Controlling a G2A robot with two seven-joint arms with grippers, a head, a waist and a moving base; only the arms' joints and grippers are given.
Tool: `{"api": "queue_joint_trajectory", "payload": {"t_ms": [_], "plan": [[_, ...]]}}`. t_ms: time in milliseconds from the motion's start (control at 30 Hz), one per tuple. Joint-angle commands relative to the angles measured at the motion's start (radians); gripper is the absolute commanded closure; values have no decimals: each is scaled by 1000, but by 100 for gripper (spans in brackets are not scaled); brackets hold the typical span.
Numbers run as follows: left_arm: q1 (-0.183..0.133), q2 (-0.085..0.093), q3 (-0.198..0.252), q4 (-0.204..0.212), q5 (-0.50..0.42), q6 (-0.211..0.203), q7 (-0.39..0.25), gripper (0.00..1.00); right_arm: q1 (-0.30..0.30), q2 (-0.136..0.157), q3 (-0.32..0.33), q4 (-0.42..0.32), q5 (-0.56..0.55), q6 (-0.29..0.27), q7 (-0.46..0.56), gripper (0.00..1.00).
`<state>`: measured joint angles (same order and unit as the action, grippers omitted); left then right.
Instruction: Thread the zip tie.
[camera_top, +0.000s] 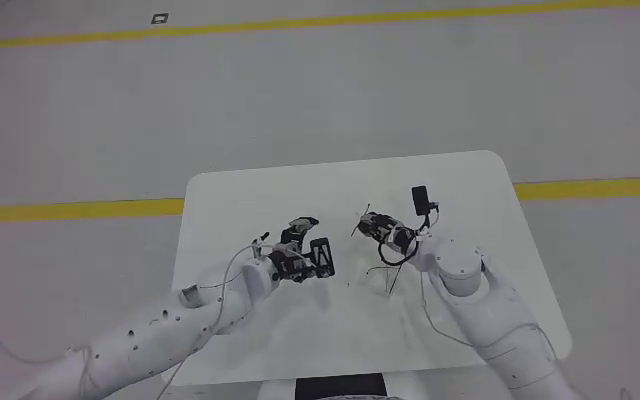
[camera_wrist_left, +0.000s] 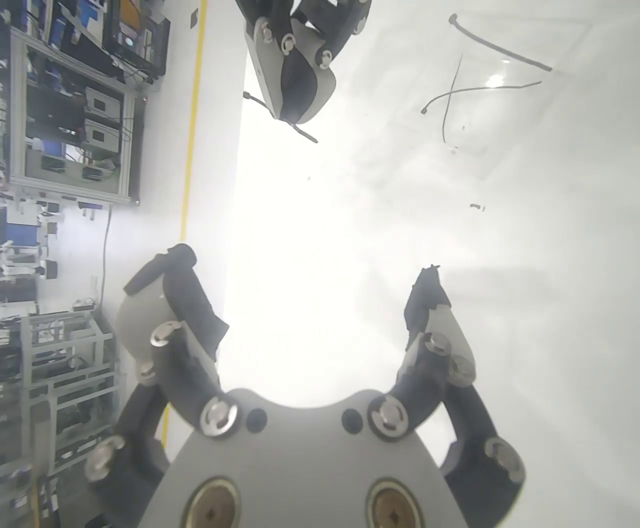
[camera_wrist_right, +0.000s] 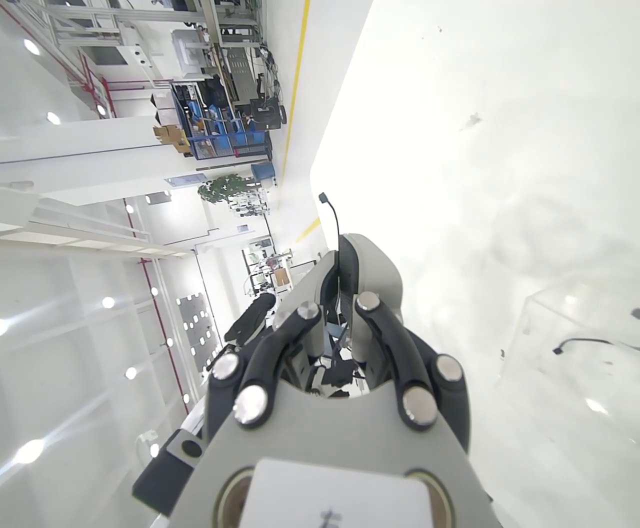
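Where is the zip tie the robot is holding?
The zip tie is pinched in the shut right gripper, over the middle of the white table, facing the open left gripper.

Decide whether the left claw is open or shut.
Open: the left claw has its fingers spread wide with nothing between them.

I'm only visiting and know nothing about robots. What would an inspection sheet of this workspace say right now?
Surface: white table, rounded corners.
Job's things: one zip tie pinched in the right claw; loose zip ties lie on the table nearby.
Clutter: small dark specks on the table.
Claws: right claw shut on the zip tie; left claw open, holding nothing.
Cables: thin cables run along both arms.
Surroundings: grey floor with yellow lines; equipment shelves.
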<state>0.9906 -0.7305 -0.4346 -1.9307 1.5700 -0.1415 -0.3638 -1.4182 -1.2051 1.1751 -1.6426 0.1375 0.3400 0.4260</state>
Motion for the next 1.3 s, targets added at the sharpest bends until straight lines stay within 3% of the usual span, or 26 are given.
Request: {"api": "queue_joint_trajectory", "payload": {"t_ms": [0, 233, 300, 467, 767, 833, 1267], "plan": [[-15, 3, 20, 0, 0, 5, 1, 0, 4, 1, -3, 0, 10, 0, -4, 100], [-15, 2, 20, 3, 0, 5, 5, 0, 4, 1, -3, 0, 10, 0, -4, 100], [-29, 1, 27, 18, 0, 5, -1, 0, -2, -1, -7, -2, 12, -2, -17, 100], [-87, 1, 88, 32, 0, 42, 8, 0, -12, -1, -10, -13, 14, 0, -33, 100], [-200, 0, 238, 57, 0, 120, 73, 0, -29, 4, -5, -21, 75, 0, -44, 100], [-233, 0, 265, 58, 0, 120, 67, 0, -28, 4, -5, -25, 100, 0, -44, 100], [-237, -9, 265, 69, 0, 127, 73, 0, -45, 0, -10, -27, 148, 0, -93, 100]]}}
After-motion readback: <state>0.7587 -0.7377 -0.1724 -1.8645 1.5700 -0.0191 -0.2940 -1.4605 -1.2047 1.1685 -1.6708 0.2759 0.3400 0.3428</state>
